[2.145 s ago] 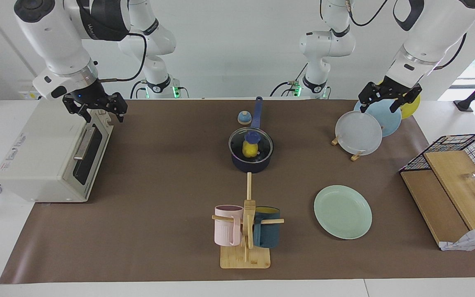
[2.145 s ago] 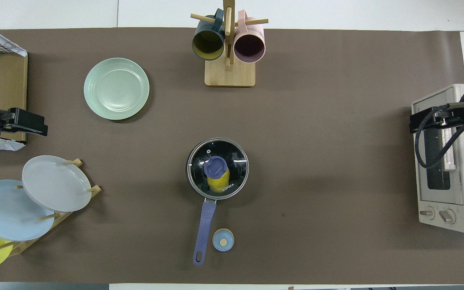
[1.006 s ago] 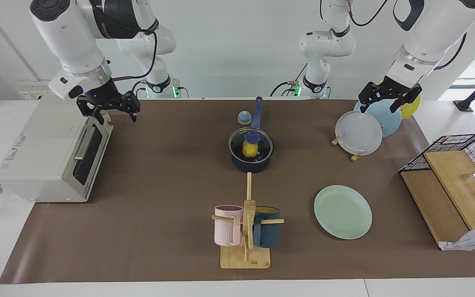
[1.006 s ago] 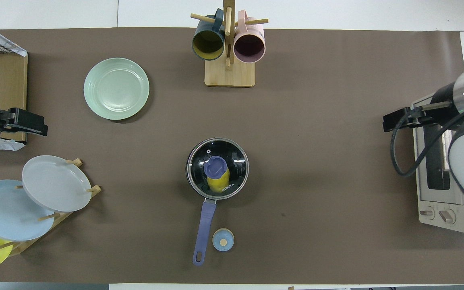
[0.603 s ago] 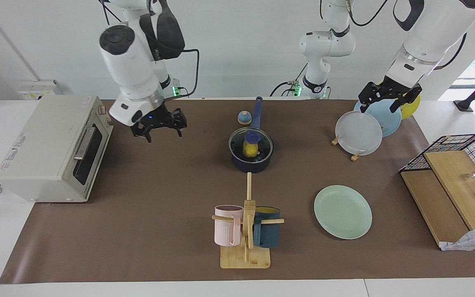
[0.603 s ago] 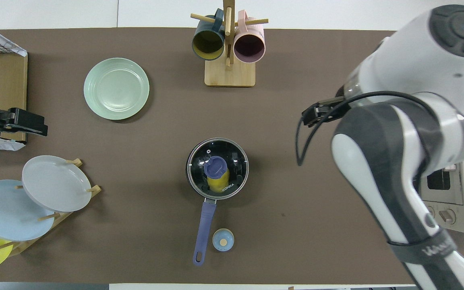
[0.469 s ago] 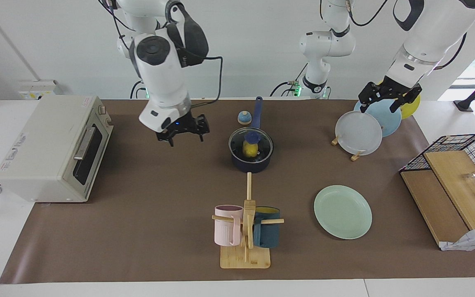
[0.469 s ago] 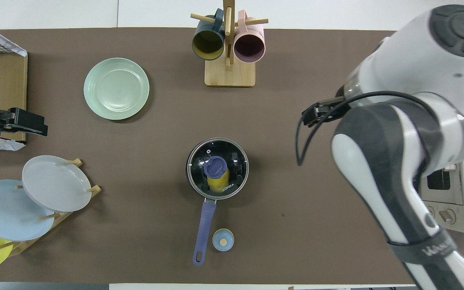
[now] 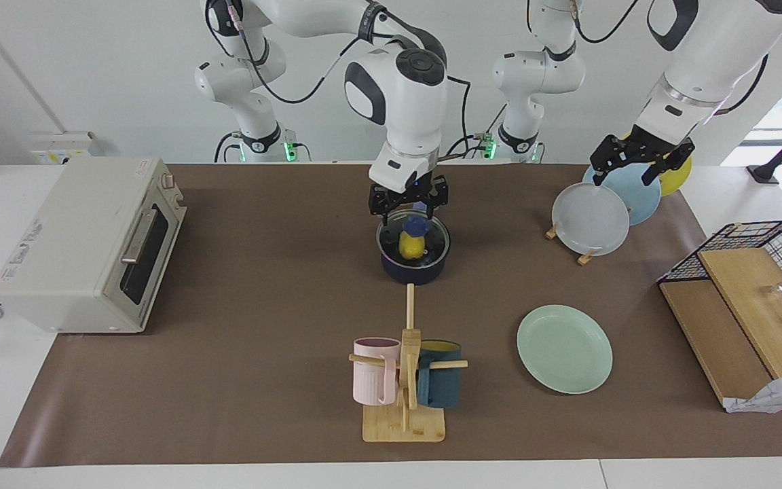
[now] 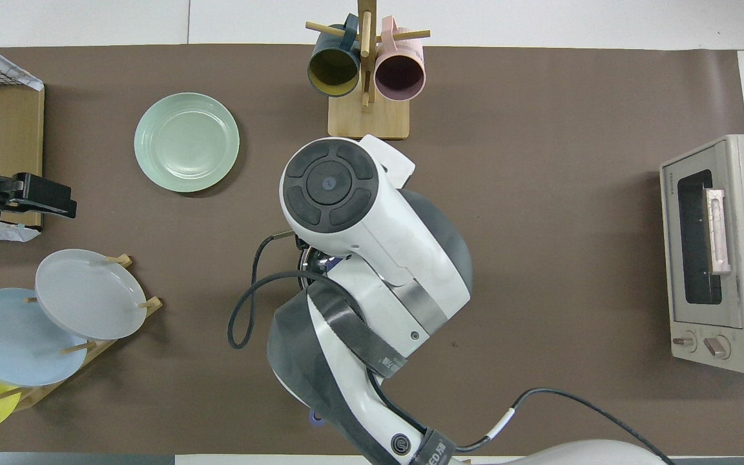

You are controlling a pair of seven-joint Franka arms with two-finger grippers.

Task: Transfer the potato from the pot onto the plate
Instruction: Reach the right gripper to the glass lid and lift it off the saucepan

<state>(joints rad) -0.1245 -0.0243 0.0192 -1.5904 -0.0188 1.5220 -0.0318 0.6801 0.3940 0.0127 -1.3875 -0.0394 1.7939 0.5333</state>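
Note:
The navy pot [image 9: 413, 272] stands mid-table under a glass lid [image 9: 433, 242] with a blue knob [image 9: 415, 224]. The yellow potato [image 9: 410, 248] shows through the lid, inside the pot. My right gripper [image 9: 410, 214] is open just above the lid, its fingers still above the knob. In the overhead view the right arm covers the pot. The mint-green plate [image 9: 564, 348] is bare, farther from the robots than the pot and toward the left arm's end; it also shows in the overhead view [image 10: 186, 142]. My left gripper [image 9: 623, 173] waits open beside the plate rack.
A plate rack [image 9: 584, 257] holds grey-white, light blue and yellow plates. A mug tree [image 9: 406, 380] with a pink and a teal mug stands farther out than the pot. A toaster oven [image 9: 85, 244] is at the right arm's end, a wire basket [image 9: 757, 258] at the left arm's end.
My right arm has swung from the toaster oven across the table to over the pot and come down close to the lid knob. The left arm, pot, lid and potato have not moved.

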